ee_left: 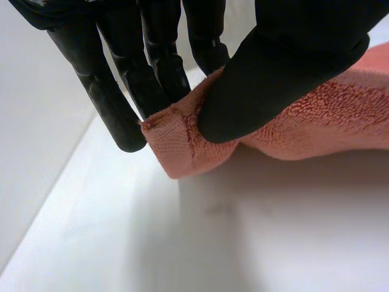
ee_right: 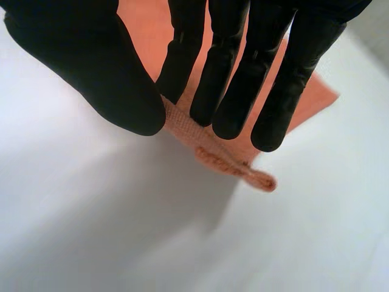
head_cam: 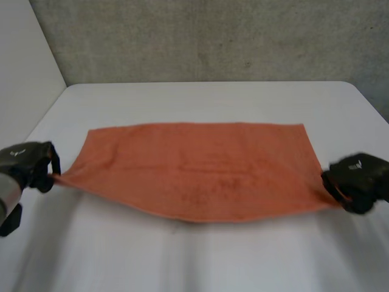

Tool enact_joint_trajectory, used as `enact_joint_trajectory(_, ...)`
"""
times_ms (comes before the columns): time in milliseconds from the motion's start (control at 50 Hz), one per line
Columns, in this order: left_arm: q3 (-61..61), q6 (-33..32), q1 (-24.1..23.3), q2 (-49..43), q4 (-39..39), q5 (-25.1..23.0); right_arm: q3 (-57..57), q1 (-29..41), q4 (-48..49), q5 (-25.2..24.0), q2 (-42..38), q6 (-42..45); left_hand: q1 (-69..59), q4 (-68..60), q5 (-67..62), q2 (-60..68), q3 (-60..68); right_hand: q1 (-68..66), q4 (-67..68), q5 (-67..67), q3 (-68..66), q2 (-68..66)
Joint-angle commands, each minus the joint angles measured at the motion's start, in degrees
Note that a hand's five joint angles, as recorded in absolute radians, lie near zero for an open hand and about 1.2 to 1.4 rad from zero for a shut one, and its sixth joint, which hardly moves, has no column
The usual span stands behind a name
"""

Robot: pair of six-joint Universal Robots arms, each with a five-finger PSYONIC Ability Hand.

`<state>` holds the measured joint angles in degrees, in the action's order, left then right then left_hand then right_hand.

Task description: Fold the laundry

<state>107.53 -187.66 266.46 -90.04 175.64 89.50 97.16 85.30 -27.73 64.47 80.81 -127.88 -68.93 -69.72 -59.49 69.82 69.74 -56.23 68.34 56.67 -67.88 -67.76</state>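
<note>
Nearest, left hand (head_cam: 27, 163) and right hand (head_cam: 358, 181) each pinch 1 corner of the towel (head_cam: 200, 164) with fingers (ee_left: 158, 61) and thumb; no fold made yet.

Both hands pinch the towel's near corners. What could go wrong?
1. The right hand pinches just the hem of the towel; it might slip out when pulled.
2. The left hand holds a corner that is rolled over, so the fold may be uneven.
3. The near edge sags between the hands and could drag on the table.
</note>
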Motion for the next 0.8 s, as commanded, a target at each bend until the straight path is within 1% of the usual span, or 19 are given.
enact_joint_trajectory(20,2.7,-4.6,1.8,4.8,-7.9,-0.7,-1.1,-2.7,-10.7,7.0,2.7,11.2,-11.1,-10.3,-10.5,10.2,10.3,-23.8,11.7,13.3,-12.1,-12.2)
enact_joint_trajectory(80,2.7,-6.8,2.0,4.4,-7.3,-0.8,-2.8,-2.2,-7.4,6.5,2.3,10.4,-11.1,-10.3,-10.5,10.2,10.3,-23.8,11.7,13.3,-12.1,-12.2)
enact_joint_trajectory(140,1.5,-7.4,2.0,2.8,-4.5,-0.8,-3.8,-1.8,-2.1,6.5,0.2,9.0,-11.1,-10.3,-10.5,10.2,10.3,-23.8,11.7,13.3,-12.1,-12.2)
enact_joint_trajectory(160,0.6,-7.5,1.9,0.2,-1.8,-0.8,-3.8,-1.8,-2.1,6.5,0.2,9.0,-11.1,-10.3,-10.5,10.2,10.3,-23.8,11.7,13.3,-12.1,-12.2)
enact_joint_trajectory(180,0.6,-7.5,1.9,0.1,-1.8,-0.8,-4.4,-0.8,1.2,6.5,-2.4,7.3,-11.1,-10.3,-10.5,10.2,10.3,-23.8,11.7,13.3,-12.1,-12.2)
enact_joint_trajectory(200,-0.7,-7.6,1.3,-3.1,1.2,-0.7,-6.0,1.2,4.6,6.6,-5.5,5.5,-11.1,-10.3,-10.5,10.2,10.3,-23.8,11.7,13.3,-12.1,-12.2)
enact_joint_trajectory(220,-2.6,-7.7,1.0,-6.1,3.7,-0.9,-6.0,1.3,4.6,6.6,-5.5,5.4,-11.1,-10.3,-10.5,10.2,10.3,-23.8,11.7,13.3,-12.1,-12.2)
enact_joint_trajectory(240,-2.6,-7.7,1.0,-6.1,3.7,-0.9,-8.0,3.8,7.7,7.0,-8.5,3.6,-11.1,-10.3,-10.5,10.2,10.3,-23.8,11.7,13.3,-12.1,-12.2)
enact_joint_trajectory(260,-4.6,-7.8,0.6,-9.1,6.1,-0.7,-10.2,6.2,10.6,7.4,-11.6,2.4,-11.1,-10.3,-10.5,10.2,10.3,-23.8,11.7,13.3,-12.1,-12.2)
enact_joint_trajectory(320,-9.6,-7.7,-0.9,-16.0,9.5,-0.3,-12.3,8.0,12.9,8.1,-14.5,1.5,-11.1,-10.3,-10.5,10.2,10.3,-23.8,11.7,13.3,-12.1,-12.2)
enact_joint_trajectory(340,-9.6,-7.7,-0.9,-16.0,9.5,-0.3,-14.8,9.3,15.3,9.4,-17.6,1.1,-11.1,-10.3,-10.5,10.2,10.3,-23.8,11.7,13.3,-12.1,-12.2)
enact_joint_trajectory(360,-12.7,-7.6,-1.9,-19.7,11.2,-0.2,-17.2,10.3,17.8,10.9,-20.3,1.1,-11.1,-10.3,-10.5,10.2,10.3,-23.8,11.7,13.3,-12.1,-12.2)
enact_joint_trajectory(420,-18.8,-7.6,-3.2,-26.2,14.1,0.8,-21.2,11.5,23.7,12.3,-25.4,1.1,-11.1,-10.3,-10.5,10.2,10.3,-23.8,11.7,13.3,-12.1,-12.2)
enact_joint_trajectory(440,-21.6,-7.7,-3.5,-29.1,15.2,1.5,-21.2,11.5,23.7,12.3,-25.4,1.1,-11.1,-10.3,-10.5,10.2,10.3,-23.8,11.7,13.3,-12.1,-12.2)
enact_joint_trajectory(520,-26.4,-7.7,-3.8,-33.9,17.0,2.5,-26.8,13.2,32.4,12.4,-31.7,1.2,-11.1,-10.3,-10.5,10.2,10.3,-23.8,11.7,13.3,-12.1,-12.2)
enact_joint_trajectory(540,-28.5,-7.8,-4.0,-35.9,18.1,2.9,-26.8,13.2,32.5,12.4,-31.8,1.2,-11.1,-10.3,-10.5,10.2,10.3,-23.8,11.7,13.3,-12.1,-12.2)
enact_joint_trajectory(580,-30.6,-7.8,-4.1,-37.8,19.4,3.0,-30.3,13.7,37.7,12.4,-35.2,1.2,-11.1,-10.3,-10.5,10.2,10.3,-23.8,11.7,13.3,-12.1,-12.2)
enact_joint_trajectory(720,-36.0,-8.9,-4.6,-44.3,24.1,2.7,-36.7,15.2,45.6,12.1,-42.4,1.7,-11.1,-10.3,-10.5,10.2,10.3,-23.8,11.7,13.3,-12.1,-12.2)
enact_joint_trajectory(800,-38.0,-11.8,-5.1,-47.4,27.2,2.5,-40.8,15.6,50.0,12.7,-46.7,1.6,-11.1,-10.3,-10.5,10.2,10.3,-23.8,11.7,13.3,-12.1,-12.2)
